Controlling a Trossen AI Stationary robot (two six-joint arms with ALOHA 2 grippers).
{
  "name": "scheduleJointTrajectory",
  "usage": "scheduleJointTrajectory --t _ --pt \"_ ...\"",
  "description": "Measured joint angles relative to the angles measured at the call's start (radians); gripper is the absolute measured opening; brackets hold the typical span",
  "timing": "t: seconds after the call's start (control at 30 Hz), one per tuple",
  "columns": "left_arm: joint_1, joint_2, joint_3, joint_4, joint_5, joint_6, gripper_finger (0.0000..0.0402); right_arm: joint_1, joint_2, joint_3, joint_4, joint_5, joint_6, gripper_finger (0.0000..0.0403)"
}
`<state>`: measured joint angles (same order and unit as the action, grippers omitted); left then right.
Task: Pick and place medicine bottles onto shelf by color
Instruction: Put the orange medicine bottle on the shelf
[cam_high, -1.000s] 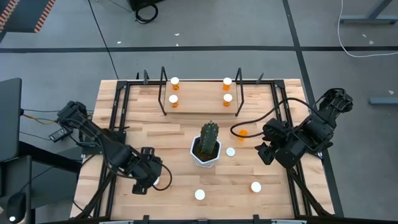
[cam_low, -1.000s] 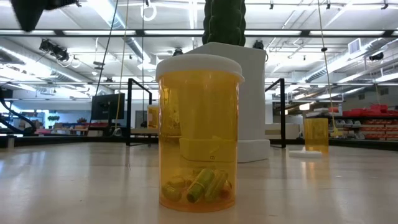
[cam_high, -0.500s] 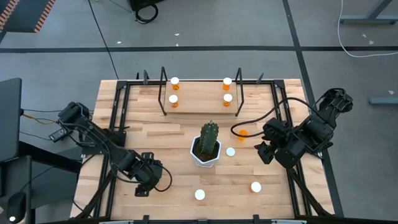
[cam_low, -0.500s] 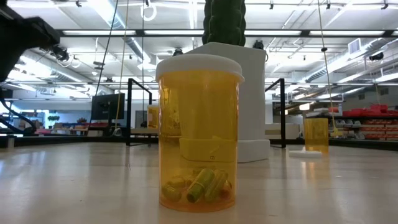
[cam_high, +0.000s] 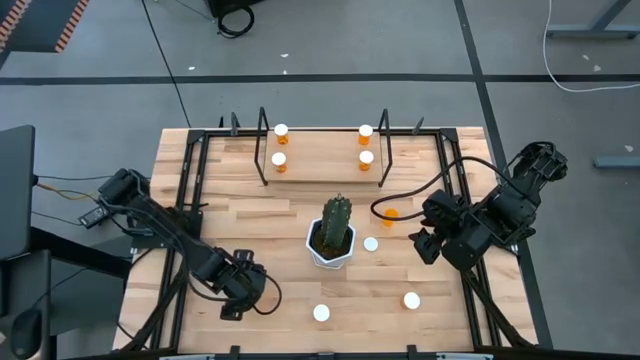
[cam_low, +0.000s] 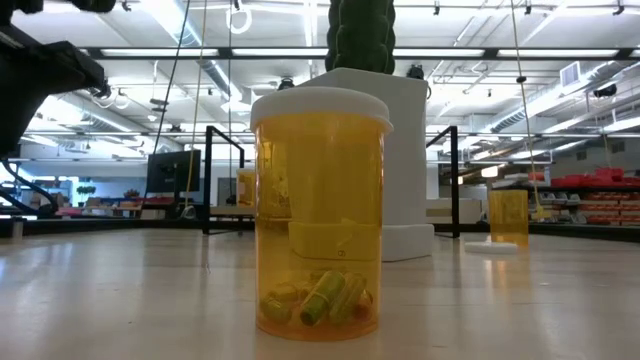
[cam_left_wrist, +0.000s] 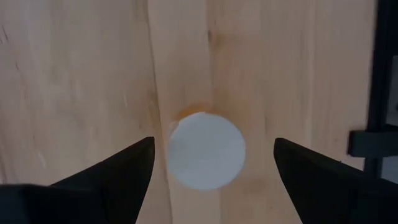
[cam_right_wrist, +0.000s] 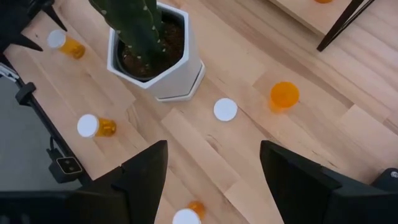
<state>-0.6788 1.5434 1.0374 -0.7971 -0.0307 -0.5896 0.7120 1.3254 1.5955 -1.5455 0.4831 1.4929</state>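
A medicine bottle with a white cap (cam_left_wrist: 206, 150) stands upright on the table near its left front. My left gripper (cam_left_wrist: 211, 163) hangs over it, pointing down and open. One finger is on each side of the cap, clear of it. In the high view the left gripper (cam_high: 240, 290) hides this bottle. Two more capped bottles (cam_high: 321, 313) (cam_high: 411, 300) stand near the front edge. An uncapped orange bottle (cam_high: 390, 214) stands right of the cactus, with a loose white cap (cam_high: 371, 243) near it. Several bottles stand on the shelf (cam_high: 322, 150). My right gripper (cam_right_wrist: 214, 180) waits open, high at the right.
A green cactus in a white pot (cam_high: 332, 240) stands mid-table between both arms. In the low view the front bottle (cam_low: 320, 210) fills the middle, with the pot behind it. Black frame rods run along the table's left and right edges.
My left gripper has come down toward the bottle at the table's left front and moved a little toward the near edge. The right arm has kept still.
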Motion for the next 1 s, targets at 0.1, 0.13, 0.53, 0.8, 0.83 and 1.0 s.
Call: scheduleJointTrajectory --t 0.1,0.13,0.53,0.8,0.83,1.0 --pt "0.000 0.013 0.000 0.002 0.001 0.001 0.0334 0.000 0.000 0.000 0.000 -0.001 0.000 0.0262" --pt "0.001 0.020 0.000 0.002 0.001 0.005 0.0334 0.000 0.000 0.000 0.000 -0.001 0.000 0.0262" --pt "0.008 0.094 0.000 0.001 0.009 0.026 0.0333 0.000 0.000 0.000 0.000 -0.002 0.000 0.0262" --pt "0.008 0.094 0.000 0.000 0.034 0.026 0.0303 0.000 0.000 0.000 0.000 -0.002 0.000 0.0262" --pt "0.008 0.094 0.000 0.000 0.036 0.026 0.0297 0.000 0.000 0.000 0.000 -0.002 0.000 0.0262" --pt "0.008 0.094 0.000 0.000 0.036 0.026 0.0269 0.000 0.000 0.000 0.000 -0.002 0.000 0.0262"
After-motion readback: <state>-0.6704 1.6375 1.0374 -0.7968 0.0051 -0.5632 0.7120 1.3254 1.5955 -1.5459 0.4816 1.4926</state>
